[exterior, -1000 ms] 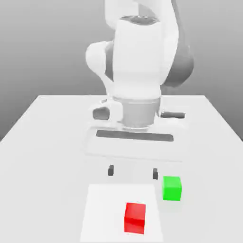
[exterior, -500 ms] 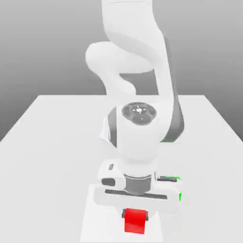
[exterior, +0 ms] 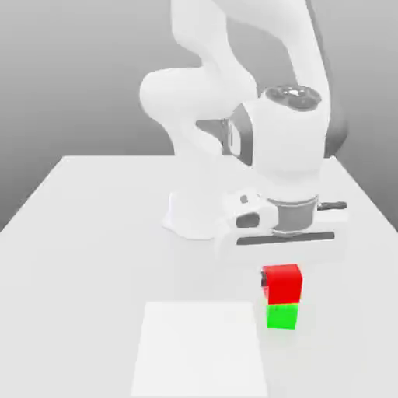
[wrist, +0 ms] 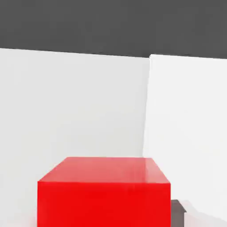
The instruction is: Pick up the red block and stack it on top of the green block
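The red block [exterior: 283, 281] stands directly on top of the green block [exterior: 282, 316], with no gap showing between them, toward the exterior view's right front of the table. My gripper [exterior: 281, 288] comes down from above and is shut on the red block, with a dark fingertip [exterior: 265, 288] showing against its left side. In the hand view the red block [wrist: 104, 195] is close up, with a dark fingertip [wrist: 178, 212] beside it. The green block is hidden under the red one there.
A lighter white square patch [exterior: 202, 350] lies on the white table [exterior: 93, 233] just to the exterior view's left of the stack. The arm's base [exterior: 194, 218] stands behind at the middle of the table.
The gripper closed on the red block over the white patch, then carried it to the exterior view's right and set it above the green block.
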You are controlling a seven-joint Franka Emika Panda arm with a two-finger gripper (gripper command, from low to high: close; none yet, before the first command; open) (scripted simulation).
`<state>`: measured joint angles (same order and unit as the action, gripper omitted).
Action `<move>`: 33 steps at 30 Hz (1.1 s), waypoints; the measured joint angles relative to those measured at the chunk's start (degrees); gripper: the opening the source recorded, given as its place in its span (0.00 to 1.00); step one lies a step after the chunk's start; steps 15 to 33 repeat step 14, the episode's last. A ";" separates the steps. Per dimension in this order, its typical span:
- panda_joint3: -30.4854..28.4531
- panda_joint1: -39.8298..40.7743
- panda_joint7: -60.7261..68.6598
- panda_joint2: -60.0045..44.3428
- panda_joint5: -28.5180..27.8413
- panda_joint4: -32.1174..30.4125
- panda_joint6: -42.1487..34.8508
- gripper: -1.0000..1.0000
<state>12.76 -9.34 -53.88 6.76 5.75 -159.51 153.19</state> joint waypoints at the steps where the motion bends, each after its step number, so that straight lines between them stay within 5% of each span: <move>1: 0.68 -0.81 -0.01 1.48 0.02 -1.43 -0.13 0.00; 10: 1.19 -0.22 -6.21 -8.90 -8.69 -2.93 11.39 0.00; 11: 0.69 -0.51 -7.01 -10.37 -9.84 -2.91 12.78 1.00; 33: 0.69 -0.51 -7.01 -10.37 -9.84 -2.91 12.78 1.00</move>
